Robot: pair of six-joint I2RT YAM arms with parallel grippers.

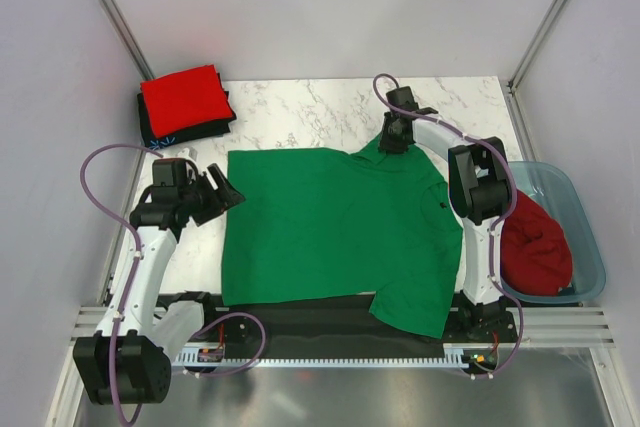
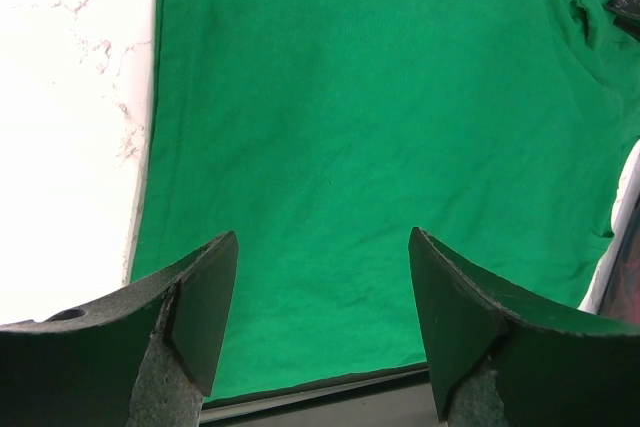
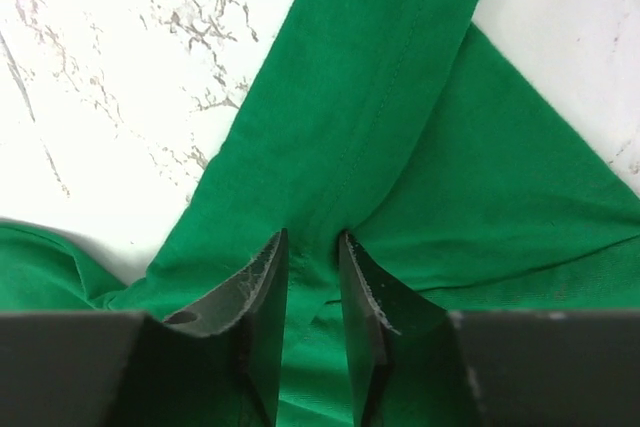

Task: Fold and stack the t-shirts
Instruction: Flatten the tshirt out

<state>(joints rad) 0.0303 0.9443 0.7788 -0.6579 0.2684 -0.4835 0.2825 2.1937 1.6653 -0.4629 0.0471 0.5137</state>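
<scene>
The bright green t-shirt lies spread flat on the marble table. My left gripper is open and empty at the shirt's left edge, with green cloth ahead of its jaws. My right gripper is at the shirt's far edge, closing on a raised fold of green cloth. A folded red t-shirt lies on a folded black one at the back left. Another red t-shirt is bunched in the tub.
The translucent blue plastic tub stands off the table's right side, beside the right arm. A dark strip runs along the near table edge by the arm bases. Grey walls enclose the back and sides.
</scene>
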